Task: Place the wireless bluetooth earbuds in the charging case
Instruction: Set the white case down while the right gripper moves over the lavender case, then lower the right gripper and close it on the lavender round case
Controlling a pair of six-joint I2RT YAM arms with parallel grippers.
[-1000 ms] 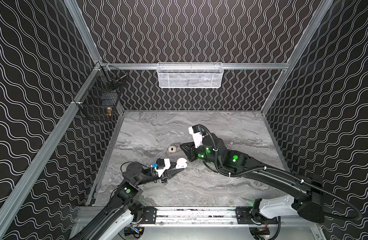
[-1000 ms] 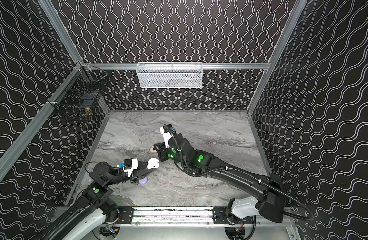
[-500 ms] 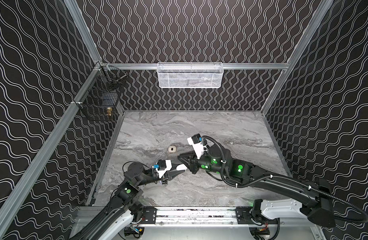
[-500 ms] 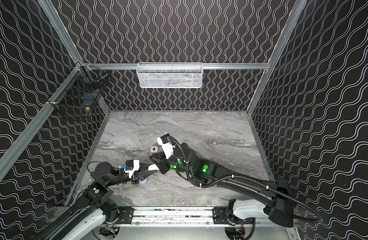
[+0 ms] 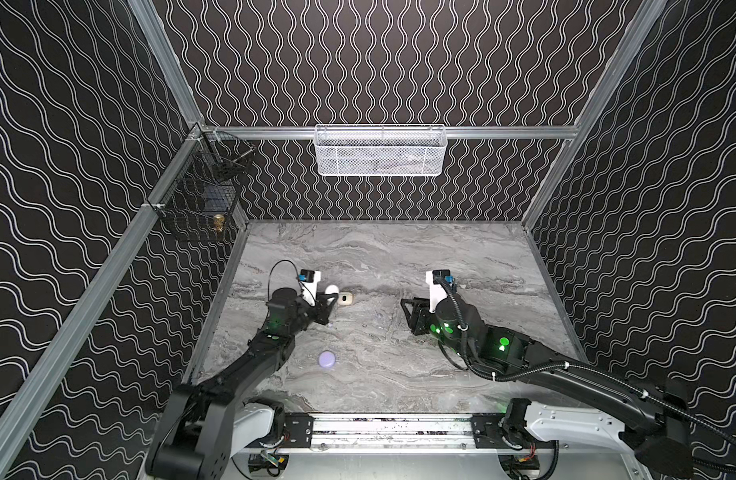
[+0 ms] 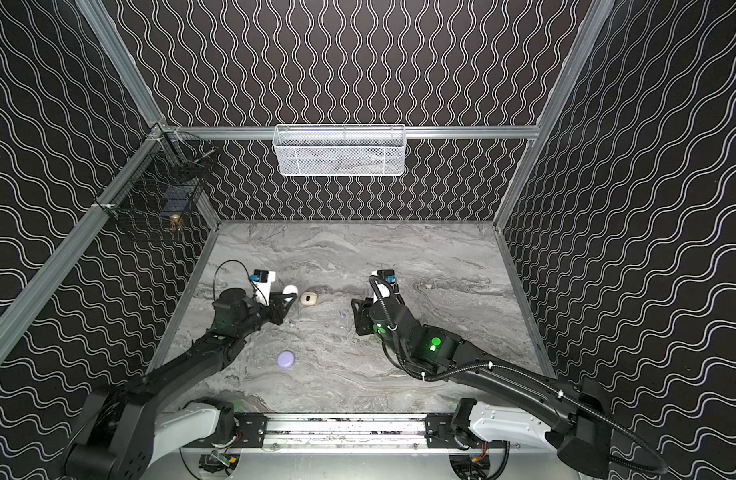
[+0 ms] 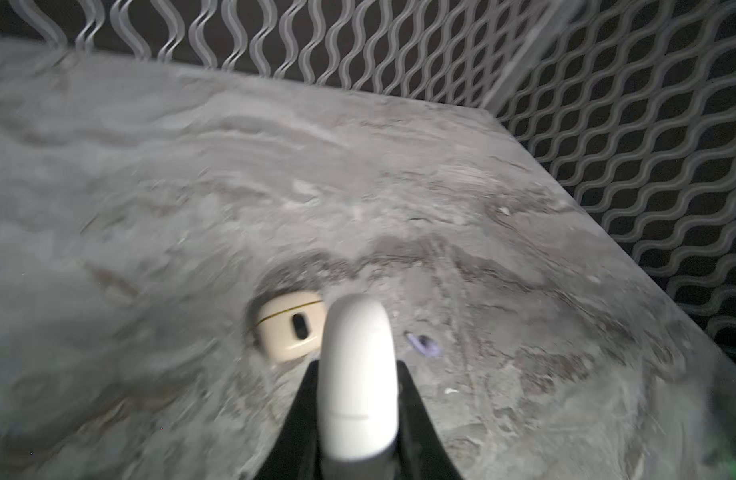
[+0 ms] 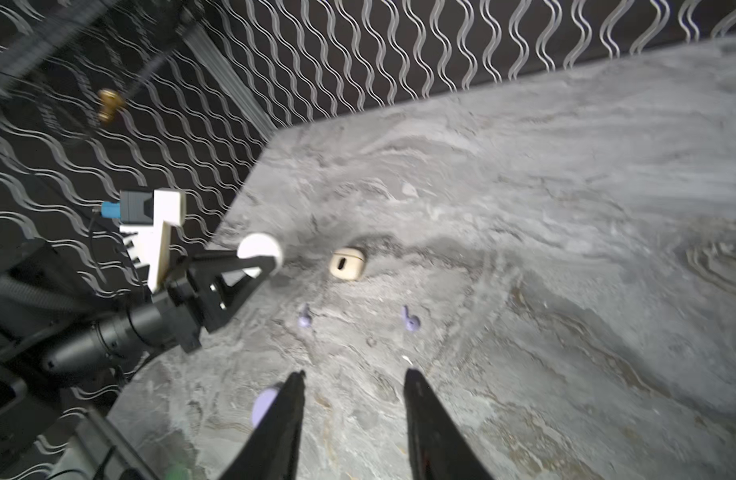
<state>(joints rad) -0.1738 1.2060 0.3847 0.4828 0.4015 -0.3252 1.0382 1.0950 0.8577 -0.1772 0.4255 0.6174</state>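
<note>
Left wrist view: the left gripper (image 7: 356, 368) clamps a closed white case (image 7: 355, 328). The right gripper (image 8: 355, 374) has its jaws apart, empty, near two lavender earbuds (image 8: 411, 321) on the table (image 8: 565, 208). Putting-down stage; the next move likely sets the white case down beside the beige one.

On the table (image 5: 461, 257) a first case (image 5: 345, 300) lies at 10 o'clock from the middle. Just at its 9 o'clock a second case (image 5: 332, 289) sits in the left gripper (image 5: 333, 297). One earbud (image 8: 303, 318) lies near at its 7 o'clock, a second earbud (image 8: 411, 322) at its 4 o'clock. A third case (image 5: 327, 359) lies farther off at 7 o'clock. A basket (image 5: 380, 151) hangs on the back wall at 12 o'clock
</note>
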